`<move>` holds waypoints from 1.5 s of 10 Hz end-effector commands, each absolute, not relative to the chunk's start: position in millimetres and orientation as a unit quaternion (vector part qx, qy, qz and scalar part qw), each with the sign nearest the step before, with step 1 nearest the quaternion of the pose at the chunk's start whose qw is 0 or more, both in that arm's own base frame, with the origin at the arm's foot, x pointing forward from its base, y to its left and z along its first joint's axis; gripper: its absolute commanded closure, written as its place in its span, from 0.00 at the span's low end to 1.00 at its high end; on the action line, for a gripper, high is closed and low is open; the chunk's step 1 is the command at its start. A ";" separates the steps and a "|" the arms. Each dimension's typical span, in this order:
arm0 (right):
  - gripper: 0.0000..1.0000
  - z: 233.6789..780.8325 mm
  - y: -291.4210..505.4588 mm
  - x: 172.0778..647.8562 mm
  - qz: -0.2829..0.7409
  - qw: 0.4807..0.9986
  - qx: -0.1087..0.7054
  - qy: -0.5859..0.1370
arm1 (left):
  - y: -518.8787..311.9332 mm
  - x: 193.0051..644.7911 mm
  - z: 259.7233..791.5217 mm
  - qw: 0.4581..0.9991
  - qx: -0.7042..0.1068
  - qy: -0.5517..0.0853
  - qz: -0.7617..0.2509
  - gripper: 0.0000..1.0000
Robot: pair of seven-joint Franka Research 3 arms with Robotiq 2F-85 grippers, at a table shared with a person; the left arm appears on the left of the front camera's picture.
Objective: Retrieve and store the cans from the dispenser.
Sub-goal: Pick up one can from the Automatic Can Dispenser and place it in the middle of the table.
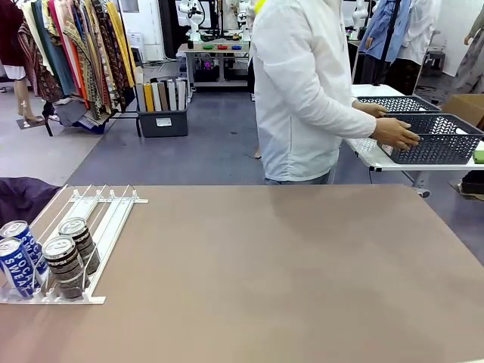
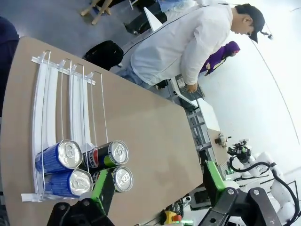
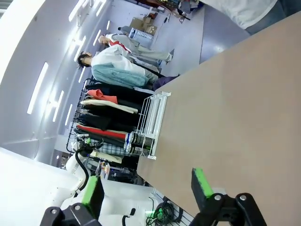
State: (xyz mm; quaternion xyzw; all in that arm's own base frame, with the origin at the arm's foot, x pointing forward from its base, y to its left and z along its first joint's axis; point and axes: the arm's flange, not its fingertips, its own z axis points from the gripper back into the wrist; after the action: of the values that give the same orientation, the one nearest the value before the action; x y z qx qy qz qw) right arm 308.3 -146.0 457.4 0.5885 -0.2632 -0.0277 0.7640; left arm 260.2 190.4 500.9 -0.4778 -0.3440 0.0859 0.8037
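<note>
Nothing stored yet: we see four cans at the low end of the dispenser, left edge of the worktop. Both left fingers and right fingers spread, empty. A person holds a basket beyond.

Plain taupe table with a matte top. Sitting right on it is the white wire-rail dispenser, over along the table's left side. It lies at a slant, near end close to the table's front edge, far end by the far left corner. Beyond the far right corner, a small white side table carries dark grey lattice baskets.
</note>
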 end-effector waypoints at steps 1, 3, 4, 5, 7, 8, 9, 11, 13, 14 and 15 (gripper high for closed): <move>0.00 463.8 -147.2 309.0 -0.030 0.755 0.596 -0.272 | 197.4 259.7 498.4 0.798 -0.480 -0.355 0.080 0.00; 0.00 463.8 -147.2 309.0 -0.030 0.755 0.596 -0.272 | 184.9 248.6 501.8 0.828 -0.438 -0.348 0.044 0.00; 0.00 463.8 -147.2 309.0 -0.030 0.755 0.596 -0.272 | 170.8 247.3 509.5 0.874 -0.378 -0.305 0.015 0.00; 0.00 463.8 -147.2 309.0 -0.030 0.755 0.596 -0.272 | 147.3 255.0 519.5 0.924 -0.299 -0.237 -0.036 0.00; 0.00 463.8 -147.2 309.0 -0.030 0.755 0.596 -0.272 | 95.8 282.8 531.5 0.988 -0.083 -0.114 -0.067 0.00; 0.00 463.8 -147.2 309.0 -0.030 0.755 0.596 -0.272 | 73.7 295.8 532.2 0.992 -0.033 -0.092 -0.077 0.00; 0.00 463.8 -147.2 309.0 -0.030 0.755 0.596 -0.272 | 58.9 314.1 528.3 0.994 0.000 -0.086 -0.060 0.00; 0.00 463.8 -147.2 309.0 -0.030 0.755 0.596 -0.272 | 43.9 339.1 522.8 0.997 0.011 -0.079 0.006 0.00; 0.00 463.8 -147.2 309.0 -0.030 0.755 0.596 -0.272 | 40.8 311.3 525.1 0.991 -0.024 -0.128 -0.037 0.00; 0.00 463.8 -147.2 309.0 -0.030 0.755 0.596 -0.272 | 40.8 311.3 525.1 0.991 -0.024 -0.128 -0.037 0.00; 0.00 463.8 -147.2 309.0 -0.030 0.755 0.596 -0.272 | 34.5 326.4 521.7 0.994 -0.005 -0.108 -0.030 0.00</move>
State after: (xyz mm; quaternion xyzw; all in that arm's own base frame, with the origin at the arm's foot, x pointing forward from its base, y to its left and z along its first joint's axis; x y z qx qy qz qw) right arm 305.9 -148.6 458.2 0.5887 -0.2641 -0.0299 0.7634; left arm 319.9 36.9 528.0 -0.0213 -0.1197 -0.0353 0.9919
